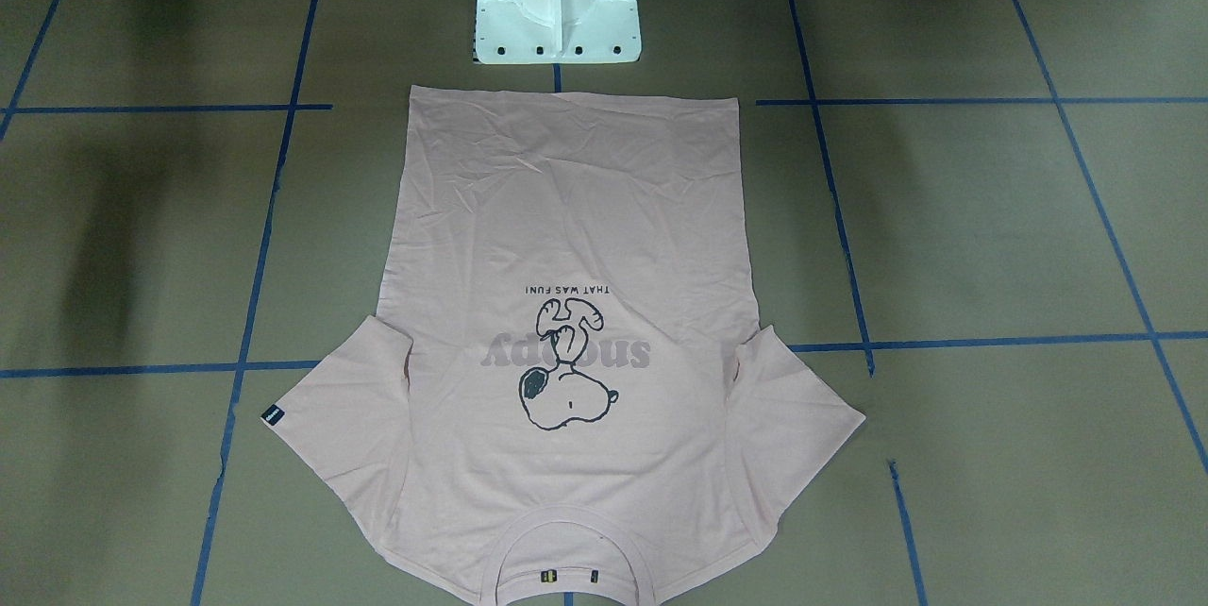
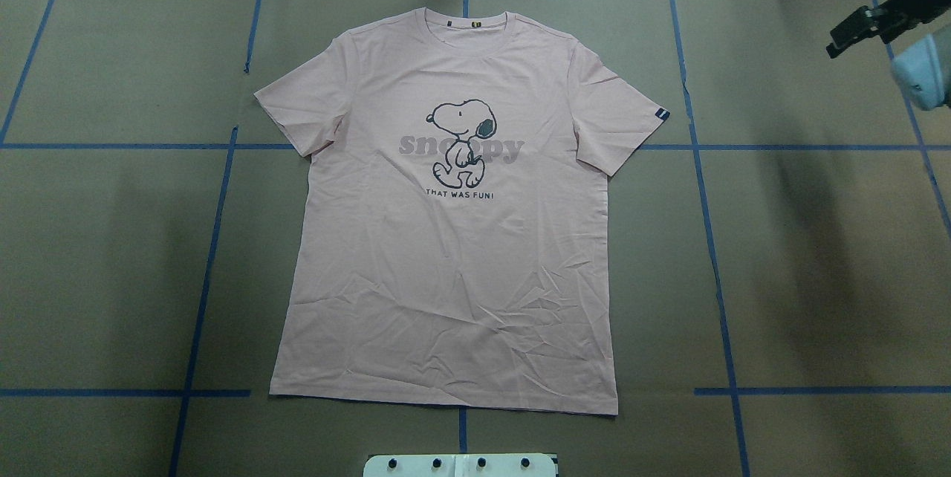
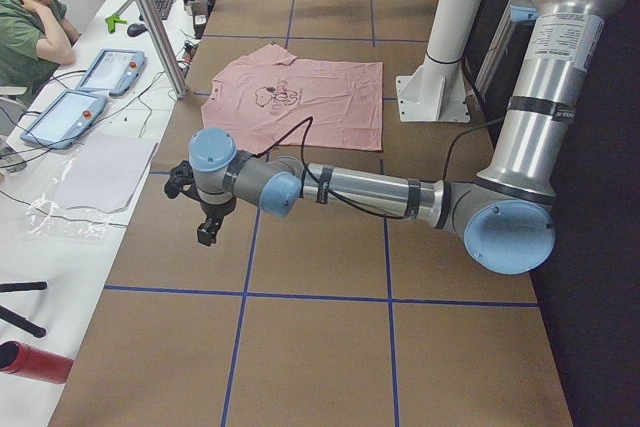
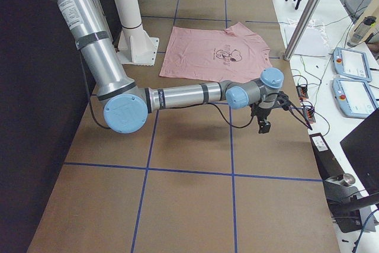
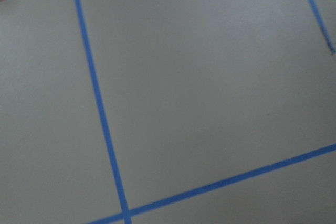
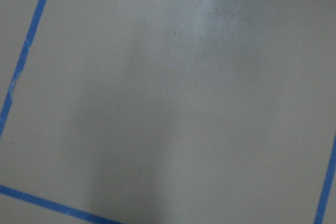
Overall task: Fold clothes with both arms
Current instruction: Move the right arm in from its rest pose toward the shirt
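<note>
Pink cotton T-shirt (image 2: pixel 446 261): flat, print up, centre of the overhead view; collar at top, hem at bottom near the white pedestal (image 2: pixel 461 464); no fold made yet. My right pincer (image 2: pixel 843 39): upper right corner, well apart from the cloth; too blurred to tell whether its jaws are parted. My left pincer (image 3: pixel 205 232): above bare brown table (image 2: pixel 111 239), seen side-on only; cannot tell whether its jaws are parted. Recommended: I bring both in level, low, pinching matching edges through both layers.

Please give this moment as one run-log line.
garment: pale pink printed T-shirt flat, print up, unfolded | left end effector: off garment, state unclear | right end effector: off garment, state unclear | grasp: none
</note>
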{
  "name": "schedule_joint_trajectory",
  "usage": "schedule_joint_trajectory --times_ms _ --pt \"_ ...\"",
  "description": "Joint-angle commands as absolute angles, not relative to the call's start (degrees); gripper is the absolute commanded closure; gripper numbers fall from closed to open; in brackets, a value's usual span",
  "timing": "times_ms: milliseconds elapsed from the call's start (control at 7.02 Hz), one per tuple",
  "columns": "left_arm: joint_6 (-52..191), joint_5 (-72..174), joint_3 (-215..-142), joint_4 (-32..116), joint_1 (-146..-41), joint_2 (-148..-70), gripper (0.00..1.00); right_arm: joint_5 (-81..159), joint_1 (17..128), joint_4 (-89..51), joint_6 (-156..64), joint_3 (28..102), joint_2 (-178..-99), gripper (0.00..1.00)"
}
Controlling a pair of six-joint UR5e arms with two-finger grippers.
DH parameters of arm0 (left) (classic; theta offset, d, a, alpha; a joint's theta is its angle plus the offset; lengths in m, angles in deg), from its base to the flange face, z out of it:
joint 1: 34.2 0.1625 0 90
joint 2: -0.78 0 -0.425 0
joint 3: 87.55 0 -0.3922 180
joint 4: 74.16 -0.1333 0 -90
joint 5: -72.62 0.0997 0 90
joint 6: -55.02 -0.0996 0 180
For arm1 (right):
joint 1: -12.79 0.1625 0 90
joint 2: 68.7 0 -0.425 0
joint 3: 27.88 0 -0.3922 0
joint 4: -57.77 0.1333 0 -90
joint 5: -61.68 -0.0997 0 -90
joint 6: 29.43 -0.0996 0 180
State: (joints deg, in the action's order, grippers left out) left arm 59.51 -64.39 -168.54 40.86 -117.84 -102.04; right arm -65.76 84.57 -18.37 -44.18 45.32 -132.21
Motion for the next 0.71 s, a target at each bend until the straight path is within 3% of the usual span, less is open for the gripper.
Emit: schedule_joint_trajectory --times_ms 0,285,570 --pt "63.5 -64.2 -164.4 44.1 -116.4 -104.4 0.00 -63.4 76.9 -13.5 -62.8 44.6 -127.7 0.00" --pt "70.0 -63.2 -163.9 44.6 -114.1 -106.4 0.00 -62.9 71.3 -4.8 -78.2 43.7 -127.2 0.00" --pt "70.4 -60.7 -163.9 45.3 -113.5 -106.5 0.00 -60.1 67.4 -3.7 -80.0 38.9 -124.6 0.00"
